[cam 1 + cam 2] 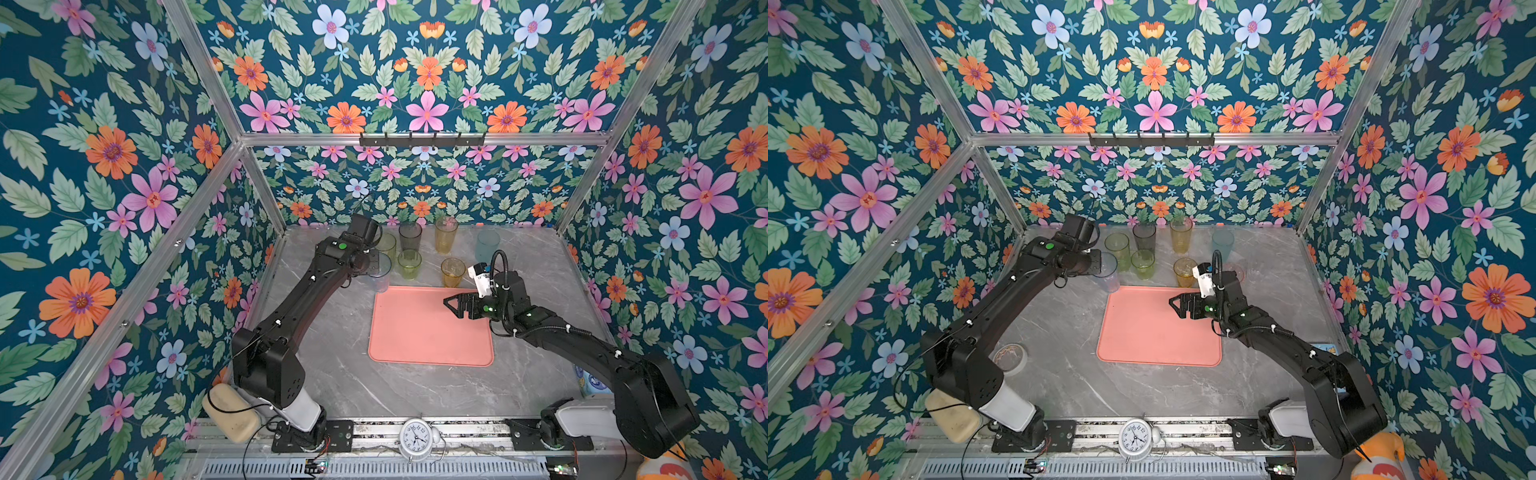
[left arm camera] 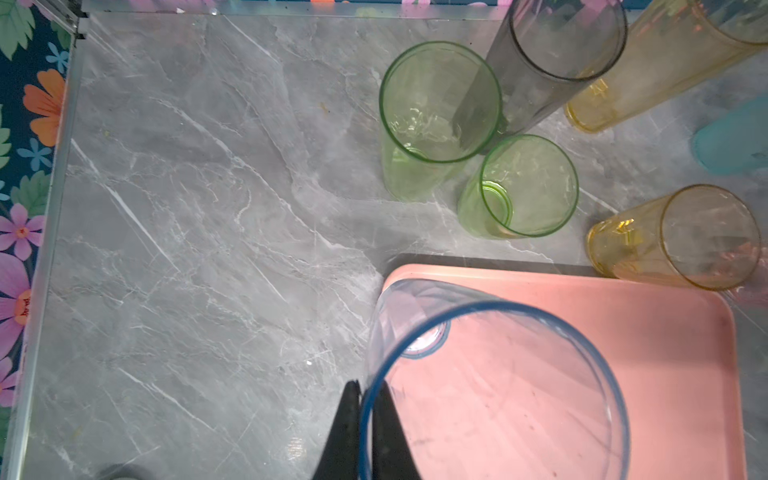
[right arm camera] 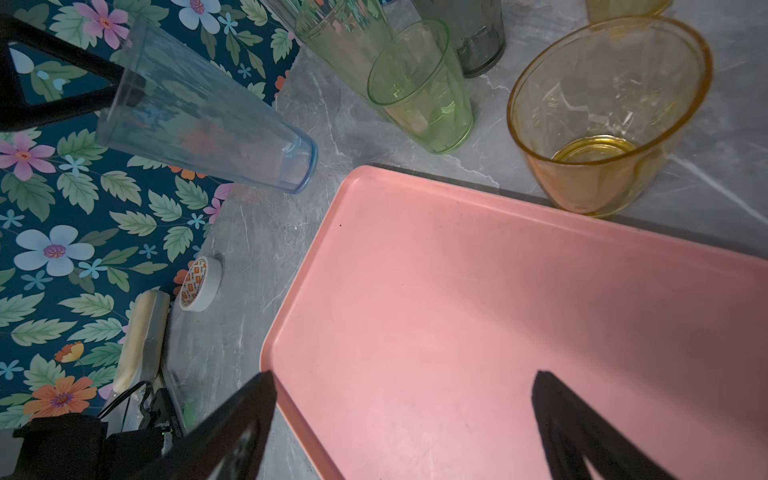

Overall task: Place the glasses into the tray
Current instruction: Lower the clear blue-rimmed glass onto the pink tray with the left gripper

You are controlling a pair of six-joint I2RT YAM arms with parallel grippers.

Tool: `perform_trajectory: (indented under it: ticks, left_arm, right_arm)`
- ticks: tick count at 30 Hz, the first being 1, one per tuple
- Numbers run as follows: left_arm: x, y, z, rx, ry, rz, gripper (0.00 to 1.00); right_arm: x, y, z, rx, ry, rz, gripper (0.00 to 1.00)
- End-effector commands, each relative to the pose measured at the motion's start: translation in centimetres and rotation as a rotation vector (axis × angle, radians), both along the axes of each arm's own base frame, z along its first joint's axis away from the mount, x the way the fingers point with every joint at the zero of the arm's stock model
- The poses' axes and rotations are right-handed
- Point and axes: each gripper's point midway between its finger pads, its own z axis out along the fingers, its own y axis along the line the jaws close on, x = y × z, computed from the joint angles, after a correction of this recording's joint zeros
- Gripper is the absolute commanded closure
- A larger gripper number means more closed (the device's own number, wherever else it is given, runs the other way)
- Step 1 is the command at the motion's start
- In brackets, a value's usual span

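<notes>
- Left end effector [image 2: 368, 388] pinches a pale glass [image 1: 380, 276] by its rim, at the upper-left corner of the tray [image 1: 430, 332].
- Right end effector [image 3: 403, 376] gapes above the tray's open floor.
- Six glasses [image 1: 410, 236] stand along its top edge, perhaps a faint seventh [image 1: 1241, 272].

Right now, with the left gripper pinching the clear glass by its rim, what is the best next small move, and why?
Probably shift the clear glass a little inward over the tray. The left gripper is shut on its rim, the glass hangs by the tray's far-left corner, and no glass stands inside yet.
</notes>
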Motion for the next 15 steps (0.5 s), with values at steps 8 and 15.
perform_trajectory:
  ticks: [8,15]
  left_arm:
    - [-0.8,-3.0,-1.6,-0.082,0.004,-0.029,0.99]
    - [-1.4,-2.6,-3.8,-0.07,0.05,-0.009,1.0]
  right_arm:
    - [0.3,-0.2,0.1,-0.008,-0.02,-0.014,0.03]
    - [0.5,-0.2,-0.2,-0.015,-0.018,-0.016,0.03]
